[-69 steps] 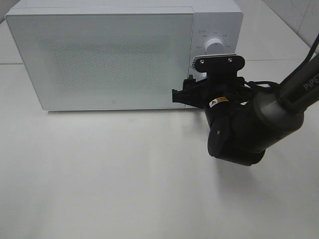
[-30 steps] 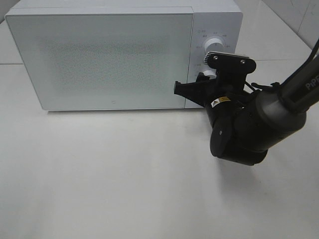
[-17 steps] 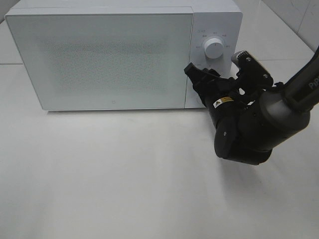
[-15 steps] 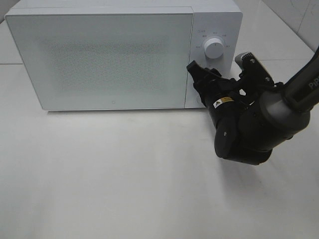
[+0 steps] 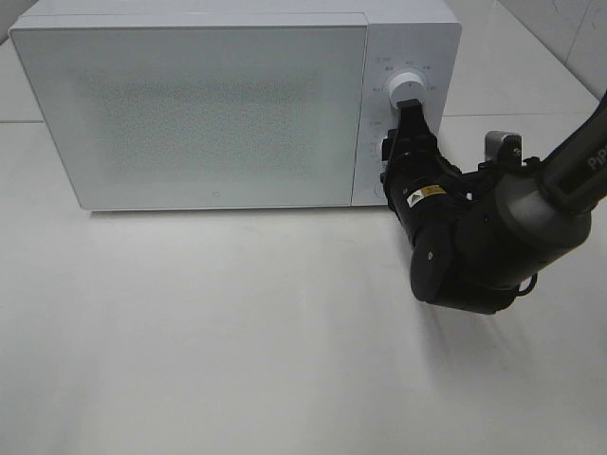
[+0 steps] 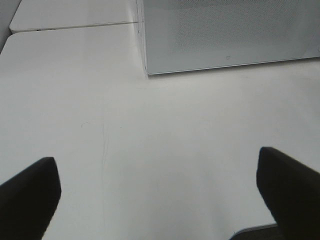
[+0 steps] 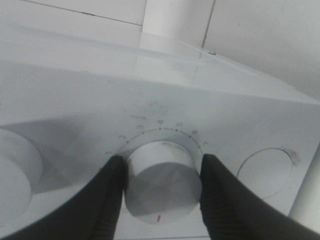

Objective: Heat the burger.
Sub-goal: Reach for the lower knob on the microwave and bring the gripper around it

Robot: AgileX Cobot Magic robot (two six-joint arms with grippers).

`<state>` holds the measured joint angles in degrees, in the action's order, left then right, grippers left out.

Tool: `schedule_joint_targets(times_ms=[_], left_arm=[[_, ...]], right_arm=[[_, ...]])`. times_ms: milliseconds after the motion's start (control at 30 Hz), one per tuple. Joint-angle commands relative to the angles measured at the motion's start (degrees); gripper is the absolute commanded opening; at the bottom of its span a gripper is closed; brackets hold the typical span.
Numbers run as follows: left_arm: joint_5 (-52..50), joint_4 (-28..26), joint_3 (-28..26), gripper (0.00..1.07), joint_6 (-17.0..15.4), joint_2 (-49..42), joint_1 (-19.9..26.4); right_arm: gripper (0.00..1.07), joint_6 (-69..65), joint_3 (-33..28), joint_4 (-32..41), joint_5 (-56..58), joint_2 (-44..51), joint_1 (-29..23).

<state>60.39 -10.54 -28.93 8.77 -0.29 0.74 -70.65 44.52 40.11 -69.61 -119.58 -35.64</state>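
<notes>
My right gripper is clamped on the microwave's lower dial, one finger pressed to each side and the dial's red mark facing me. The upper dial is free just above it. The microwave stands at the far side of the table with its door shut. I cannot see the burger in any view, and the frosted door hides the inside. My left gripper hangs over bare table near the microwave's left end, fingers wide apart, holding nothing.
</notes>
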Motion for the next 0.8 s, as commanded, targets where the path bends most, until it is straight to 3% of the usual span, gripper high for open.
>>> schedule_joint_targets(times_ms=[33, 233, 800], left_arm=[[-0.69, -0.06, 0.17, 1.00, -0.23, -1.15, 0.17], [-0.69, -0.06, 0.17, 1.00, -0.23, -1.15, 0.17], [-0.69, -0.06, 0.17, 1.00, -0.23, -1.15, 0.17]], right_arm=[[0.03, -11.12, 1.72, -9.85, 1.03, 0.34, -0.57], [0.03, -20.28, 1.72, -9.85, 2.86, 0.34, -0.57], [0.08, -16.50, 1.72, -8.82, 2.81, 0.34, -0.57]])
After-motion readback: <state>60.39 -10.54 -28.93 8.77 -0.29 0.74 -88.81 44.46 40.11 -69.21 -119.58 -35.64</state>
